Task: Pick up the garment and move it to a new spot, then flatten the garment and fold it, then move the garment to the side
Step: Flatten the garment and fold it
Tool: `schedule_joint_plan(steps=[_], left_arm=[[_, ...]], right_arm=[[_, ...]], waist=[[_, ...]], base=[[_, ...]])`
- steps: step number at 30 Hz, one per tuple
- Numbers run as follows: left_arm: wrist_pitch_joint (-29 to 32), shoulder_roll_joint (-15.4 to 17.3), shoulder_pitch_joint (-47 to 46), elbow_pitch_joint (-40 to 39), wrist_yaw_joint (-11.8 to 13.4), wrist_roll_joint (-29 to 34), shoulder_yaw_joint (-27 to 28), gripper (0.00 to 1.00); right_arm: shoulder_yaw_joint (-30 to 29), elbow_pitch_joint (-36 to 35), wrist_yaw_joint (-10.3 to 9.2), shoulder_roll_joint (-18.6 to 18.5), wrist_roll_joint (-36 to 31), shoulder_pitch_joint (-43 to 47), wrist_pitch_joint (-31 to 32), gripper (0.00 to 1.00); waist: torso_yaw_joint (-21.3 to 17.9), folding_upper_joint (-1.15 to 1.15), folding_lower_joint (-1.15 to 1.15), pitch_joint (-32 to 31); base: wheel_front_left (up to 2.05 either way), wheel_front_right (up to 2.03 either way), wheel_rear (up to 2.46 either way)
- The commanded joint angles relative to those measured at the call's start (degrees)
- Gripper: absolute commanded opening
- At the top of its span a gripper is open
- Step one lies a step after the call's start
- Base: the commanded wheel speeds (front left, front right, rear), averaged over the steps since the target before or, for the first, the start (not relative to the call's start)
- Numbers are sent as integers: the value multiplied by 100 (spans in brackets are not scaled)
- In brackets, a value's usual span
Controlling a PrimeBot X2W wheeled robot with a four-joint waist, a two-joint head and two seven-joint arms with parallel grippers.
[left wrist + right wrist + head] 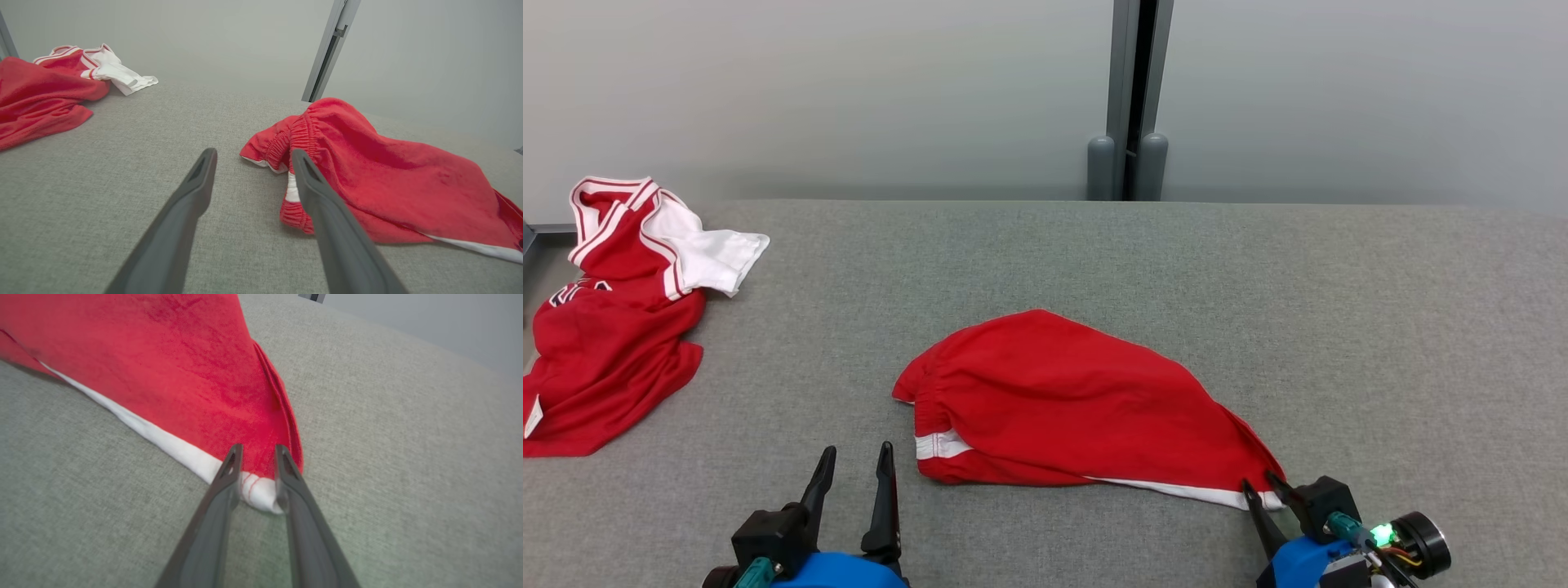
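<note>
Right end effector (258, 451): I read its two fingers standing narrow, with the white-hemmed corner of the garment (184, 355) between them. I cannot tell whether they clamp the cloth or only straddle it. In the head view this end effector (1260, 487) sits at the lower right, its tips at the garment's nearest right corner.

Left end effector (856, 459): fingers spread wide, nothing between them, just beside the garment's elastic waistband end. In its own wrist view (253, 157) the right finger overlaps the waistband edge.

Garment (1054, 392): red shorts with white trim, lying loosely rumpled near the middle of the grey surface (1258, 286), tapering toward the right end effector.

A red and white jersey (613, 343) lies crumpled at the far left of the surface, well apart from the shorts.
</note>
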Motion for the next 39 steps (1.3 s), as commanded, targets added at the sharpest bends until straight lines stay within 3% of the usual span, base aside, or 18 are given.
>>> schedule_joint_plan(steps=[1, 10, 15, 17, 18, 19, 25, 39], left_arm=[[-17, -8, -68, 12, 1, -2, 6, 100], [-17, -8, -82, 21, 10, -1, -7, 100], [-17, -9, -86, 27, 8, 0, 3, 100], [-17, -9, -87, 50, 1, -8, -4, 100], [-17, -9, -85, 76, -6, -13, -18, 100], [-16, -9, -88, 116, -14, -20, -35, 100], [-14, -2, -150, 551, -72, -29, -192, 100], [196, 162, -743, 1493, -194, -216, -644, 100]], right_arm=[[5, 98, 1, -22, -11, -90, 6, 40], [-75, 411, 0, -25, 240, 44, 3, 47], [-110, 574, -1, -32, 358, 107, 8, 45], [-120, 655, -1, -35, 448, 109, 33, 33], [-123, 694, -1, -36, 494, 103, 51, 21], [-119, 726, -1, -34, 532, 97, 62, 0], [-122, 747, -1, -34, 651, 77, 43, 0], [-5, -90, 0, -24, 845, 89, -29, 0]], waist=[[0, 0, 0, -2], [-7, 0, 0, 15], [-29, 0, 0, 26], [-39, 0, 0, 22], [-43, 0, 0, 19], [-46, 0, 0, 16], [-62, 0, 0, 10], [-151, 0, 0, 47]], base=[[0, 0, 0], [0, 0, 0], [0, 0, 0], [0, 0, 0], [0, 0, 0], [0, 0, 0], [0, 0, 0], [0, 0, 0]])
